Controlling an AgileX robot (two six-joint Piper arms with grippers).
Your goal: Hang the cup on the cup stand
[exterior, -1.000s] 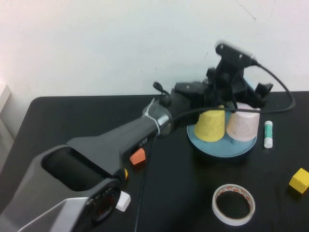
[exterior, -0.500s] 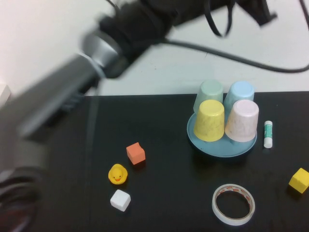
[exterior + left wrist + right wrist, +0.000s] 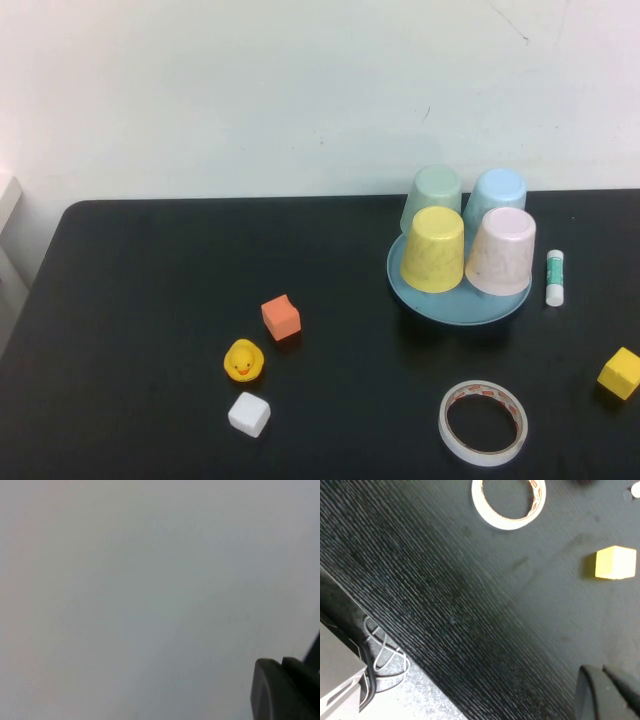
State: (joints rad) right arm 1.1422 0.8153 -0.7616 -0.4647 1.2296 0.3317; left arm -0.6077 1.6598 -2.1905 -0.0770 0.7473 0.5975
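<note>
The pale pink cup (image 3: 502,250) sits upside down on the front right of the teal cup stand (image 3: 458,306), next to a yellow cup (image 3: 435,248). A green cup (image 3: 433,197) and a light blue cup (image 3: 496,195) stand inverted behind them. The cups hide the stand's pegs. Neither arm shows in the high view. My left gripper (image 3: 281,666) is shut and empty, with only a blank pale wall before it. My right gripper (image 3: 601,672) is shut and empty, well above the black table near its front edge.
On the black table lie a tape ring (image 3: 483,422), a yellow block (image 3: 620,373), a glue stick (image 3: 555,277), an orange block (image 3: 282,317), a yellow duck (image 3: 243,360) and a white block (image 3: 249,413). Cables (image 3: 382,652) hang past the table's edge.
My left arm has pulled up and away from the cup stand and left the high view, and its gripper has shut. The pink cup stays on the stand.
</note>
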